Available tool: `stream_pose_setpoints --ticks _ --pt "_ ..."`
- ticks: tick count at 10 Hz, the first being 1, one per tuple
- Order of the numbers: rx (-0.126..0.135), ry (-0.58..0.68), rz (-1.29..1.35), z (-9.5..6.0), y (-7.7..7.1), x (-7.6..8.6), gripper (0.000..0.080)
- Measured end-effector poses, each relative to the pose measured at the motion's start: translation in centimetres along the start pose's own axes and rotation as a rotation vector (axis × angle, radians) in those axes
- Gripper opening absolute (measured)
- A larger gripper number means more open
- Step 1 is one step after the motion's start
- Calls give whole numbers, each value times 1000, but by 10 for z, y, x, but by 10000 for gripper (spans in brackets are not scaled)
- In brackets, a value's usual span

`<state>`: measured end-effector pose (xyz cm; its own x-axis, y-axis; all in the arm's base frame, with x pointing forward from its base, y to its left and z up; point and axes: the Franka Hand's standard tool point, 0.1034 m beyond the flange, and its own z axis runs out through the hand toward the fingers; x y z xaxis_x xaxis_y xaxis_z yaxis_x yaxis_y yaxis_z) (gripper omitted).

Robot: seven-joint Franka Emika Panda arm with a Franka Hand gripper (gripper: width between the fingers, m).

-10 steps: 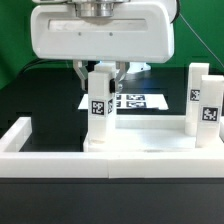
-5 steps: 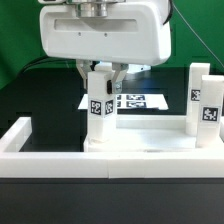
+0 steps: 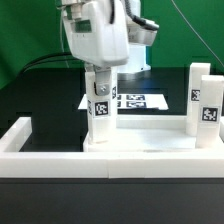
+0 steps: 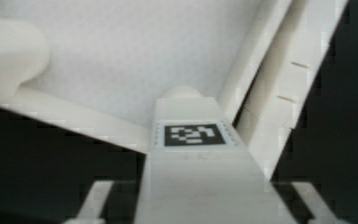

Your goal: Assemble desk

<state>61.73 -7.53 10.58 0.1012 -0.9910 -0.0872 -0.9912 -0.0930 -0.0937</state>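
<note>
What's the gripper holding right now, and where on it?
The gripper holds an upright white leg post by its top end, fingers either side, above its tag. The post stands on the tabletop.

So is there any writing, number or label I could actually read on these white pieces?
No words, brands or numbers can be read anywhere.
Leg post held in the jaws: a black-and-white square tag, a pattern, no text.
Second leg post: the same kind of tag, no text.
Marker board: several such tags, too small to make out, no lettering.
</note>
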Motion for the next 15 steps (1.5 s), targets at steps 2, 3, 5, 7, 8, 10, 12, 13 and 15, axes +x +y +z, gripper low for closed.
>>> stream_pose_setpoints --ticks 2,3,5,7,8,10,12,13,15 --pt "4 -5 117 1 -1 -2 291" --pt "3 -5 97 1 -1 -2 371" --pt "-21 8 -44 -1 -4 -8 605" --pt "-22 12 -264 -1 -6 -11 641" --pt "-23 12 -300 -1 -5 -10 647" --pt "-24 11 -415 -1 -5 -10 649" --pt "-25 10 -583 -1 -5 -9 649" --pt "-33 28 -730 1 -5 -6 649" --pt "-60 49 -965 1 -5 -3 649"
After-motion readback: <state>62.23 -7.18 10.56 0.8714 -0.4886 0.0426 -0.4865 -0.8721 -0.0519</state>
